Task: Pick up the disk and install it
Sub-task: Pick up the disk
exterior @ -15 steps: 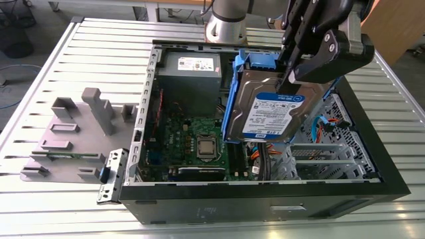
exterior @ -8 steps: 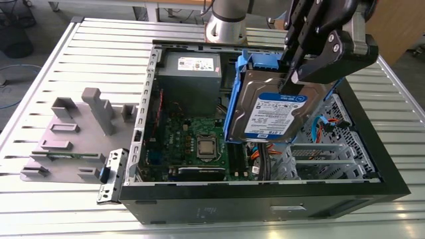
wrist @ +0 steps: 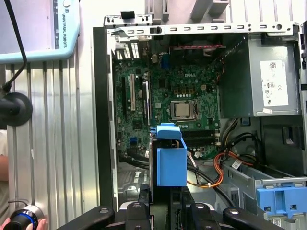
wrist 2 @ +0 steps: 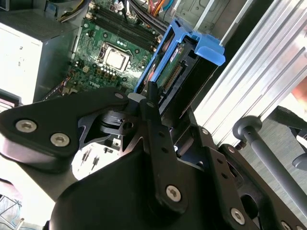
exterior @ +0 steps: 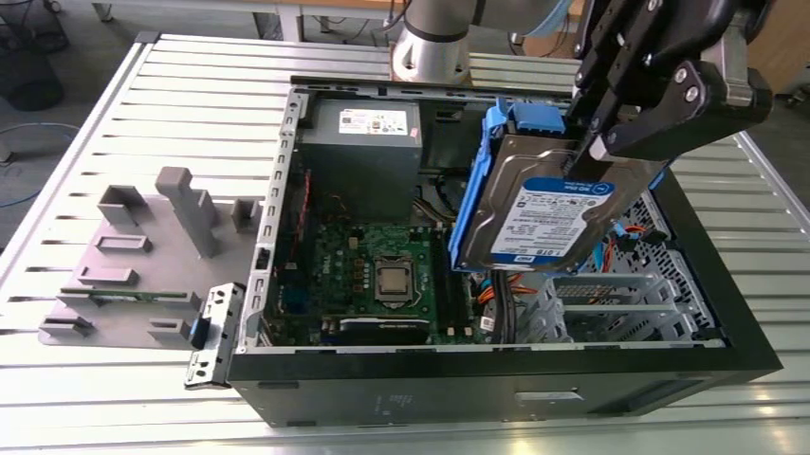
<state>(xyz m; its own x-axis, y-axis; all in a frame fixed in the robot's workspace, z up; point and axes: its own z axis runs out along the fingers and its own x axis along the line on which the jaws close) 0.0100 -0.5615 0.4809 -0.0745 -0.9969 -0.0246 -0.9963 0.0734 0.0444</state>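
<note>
Our end effector (exterior: 595, 150) grips the disk (exterior: 557, 213) on edge, above the open case (exterior: 443, 389). Tilted so, we judge it could snag the orange cables (wrist: 215, 166) or strike the motherboard (exterior: 341, 256) going down.

The disk (exterior: 553, 213) carries a white-and-blue label (exterior: 544, 226) on its face, with lines of dark print too small to make out. The grey power supply (exterior: 364, 142) bears a white sticker (wrist: 276, 87), seen in the exterior view and the first wrist view; its rows of small marks and symbols cannot be read. The green motherboard (wrist: 165, 96) has a short white word printed above the processor socket (wrist: 183, 110). A line of capital letters runs along the pale blue rim of a tablet-like device (wrist: 29, 26).
</note>
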